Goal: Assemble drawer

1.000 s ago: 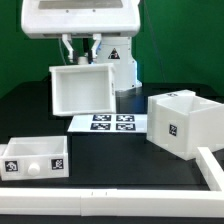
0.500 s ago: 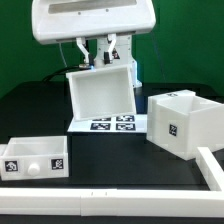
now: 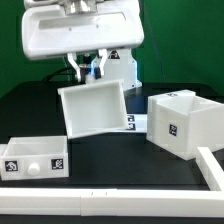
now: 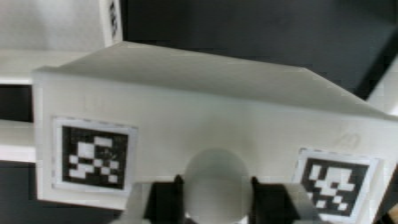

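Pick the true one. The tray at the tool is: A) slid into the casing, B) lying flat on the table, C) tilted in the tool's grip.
C: the held tray hangs tilted from the tool, well apart from the casing.

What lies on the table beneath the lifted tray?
The marker board: only a strip of its right side, with parts of two tags, shows beside the lifted tray. The tray covers the rest.
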Tool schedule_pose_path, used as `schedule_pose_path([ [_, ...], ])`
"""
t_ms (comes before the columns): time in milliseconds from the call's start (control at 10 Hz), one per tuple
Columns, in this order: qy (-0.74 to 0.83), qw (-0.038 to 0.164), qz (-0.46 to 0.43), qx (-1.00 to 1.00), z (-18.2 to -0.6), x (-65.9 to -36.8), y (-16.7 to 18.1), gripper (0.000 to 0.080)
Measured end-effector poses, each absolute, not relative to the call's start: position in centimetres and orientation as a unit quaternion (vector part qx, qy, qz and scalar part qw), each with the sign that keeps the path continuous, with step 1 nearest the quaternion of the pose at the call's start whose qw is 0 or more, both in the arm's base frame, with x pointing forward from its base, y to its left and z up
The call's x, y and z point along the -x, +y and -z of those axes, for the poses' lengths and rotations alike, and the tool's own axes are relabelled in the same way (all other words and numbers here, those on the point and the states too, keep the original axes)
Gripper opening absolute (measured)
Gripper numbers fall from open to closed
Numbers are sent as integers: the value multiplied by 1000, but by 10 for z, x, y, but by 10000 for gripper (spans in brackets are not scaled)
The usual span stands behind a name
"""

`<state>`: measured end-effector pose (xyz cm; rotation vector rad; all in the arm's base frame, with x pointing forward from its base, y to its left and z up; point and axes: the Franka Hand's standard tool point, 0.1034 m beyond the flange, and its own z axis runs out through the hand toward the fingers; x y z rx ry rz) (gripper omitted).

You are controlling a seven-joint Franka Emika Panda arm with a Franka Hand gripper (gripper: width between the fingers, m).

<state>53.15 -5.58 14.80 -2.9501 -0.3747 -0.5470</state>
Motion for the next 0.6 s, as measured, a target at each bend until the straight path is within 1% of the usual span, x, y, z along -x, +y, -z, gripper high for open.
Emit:
schedule_pose_path([
  [100, -144, 60, 179, 971, -142, -539, -55, 163],
  [200, -149, 59, 177, 971, -138, -539, -54, 163],
  [300, -149, 49, 182, 971, -129, -532, -56, 163],
  [500, -152, 46, 170, 972, -100, -518, -62, 163],
  [600, -150, 52, 163, 974, -88, -514, -62, 163],
])
